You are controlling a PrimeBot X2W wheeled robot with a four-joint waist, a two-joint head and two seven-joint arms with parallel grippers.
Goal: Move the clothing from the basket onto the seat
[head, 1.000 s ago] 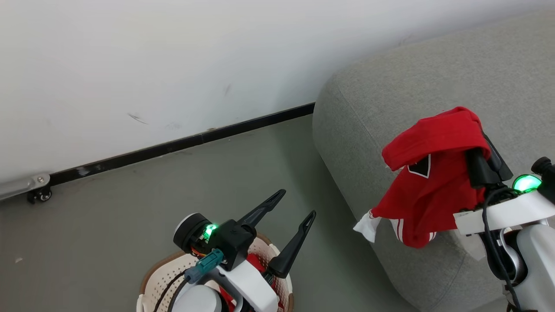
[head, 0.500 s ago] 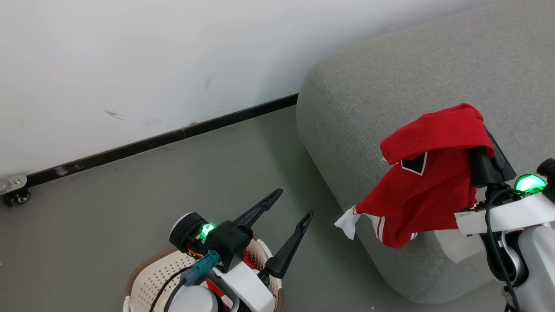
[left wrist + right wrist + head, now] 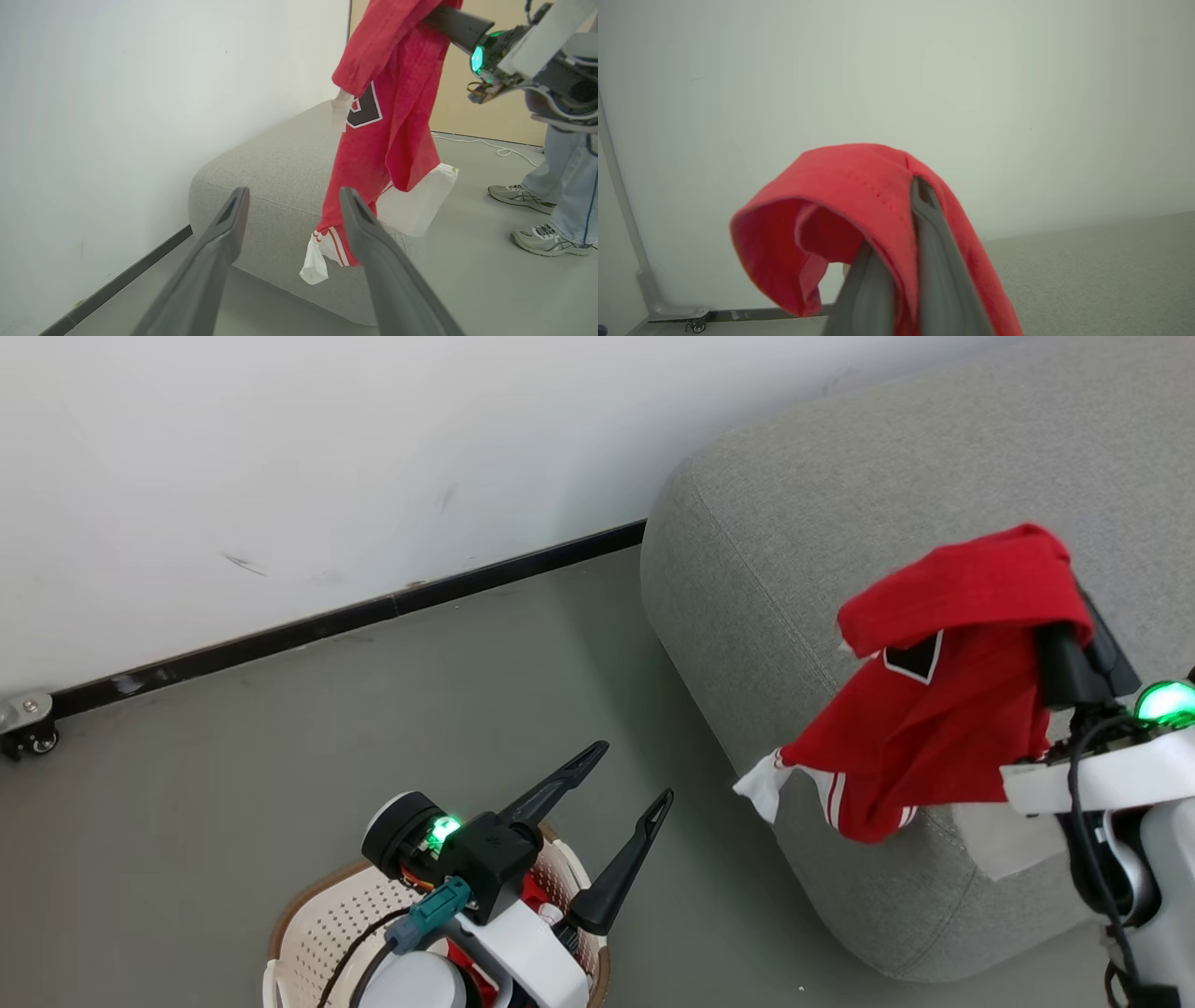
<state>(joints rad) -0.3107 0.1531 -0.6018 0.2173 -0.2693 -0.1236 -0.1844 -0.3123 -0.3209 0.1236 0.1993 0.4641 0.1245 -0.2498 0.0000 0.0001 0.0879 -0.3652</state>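
Grey seat (image 3: 794, 551) at two o'clock, pale wall behind.
My right claw (image 3: 915, 196) pinches limp, light red clothing (image 3: 934, 728) (a bunched fold) over its edge; my left claw (image 3: 635, 771) hangs spread above the basket (image 3: 308, 933) at six, where more red seemingly lies.

Lower left, the left gripper (image 3: 635, 772) has two long dark fingers (image 3: 560, 784), a black block (image 3: 495, 854), green light (image 3: 445, 828) and teal plug (image 3: 439, 907). White forearm shells (image 3: 532, 952) carry black cables (image 3: 1071, 821).
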